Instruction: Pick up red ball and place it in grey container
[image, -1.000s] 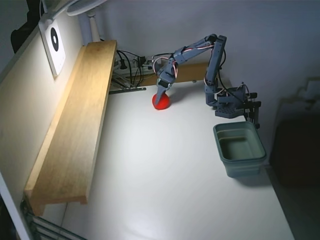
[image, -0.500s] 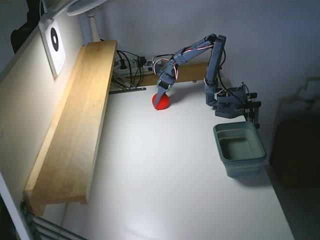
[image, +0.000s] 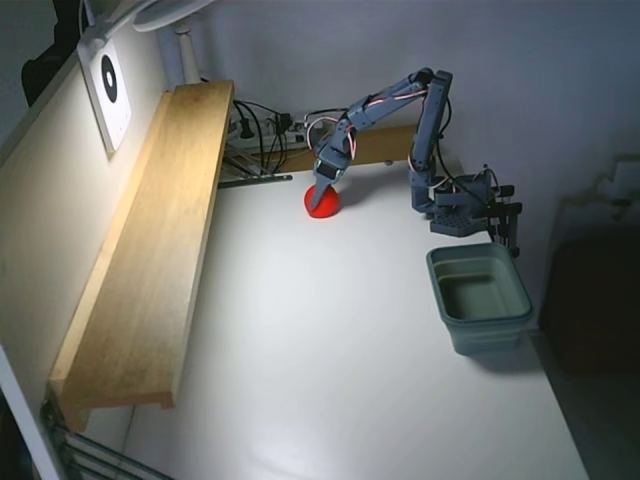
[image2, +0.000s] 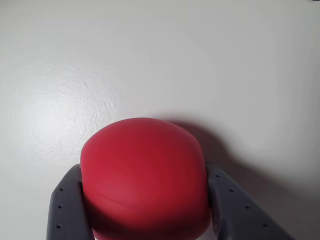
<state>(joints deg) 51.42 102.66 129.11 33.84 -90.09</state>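
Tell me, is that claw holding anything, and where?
Yes: the gripper pinches the smooth red ball by its two opposite sides.

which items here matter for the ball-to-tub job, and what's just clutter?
Job:
- red ball, squeezed between the gripper jaws
- grey container, empty, right side of the fixed view

Clutter:
- wooden shelf along the left wall
- target card
- cables behind the arm
- lamp

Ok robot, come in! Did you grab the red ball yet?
End effector shut on red ball, ball on table. Grey tub empty, off to the right in the fixed view. Path between looks clear.
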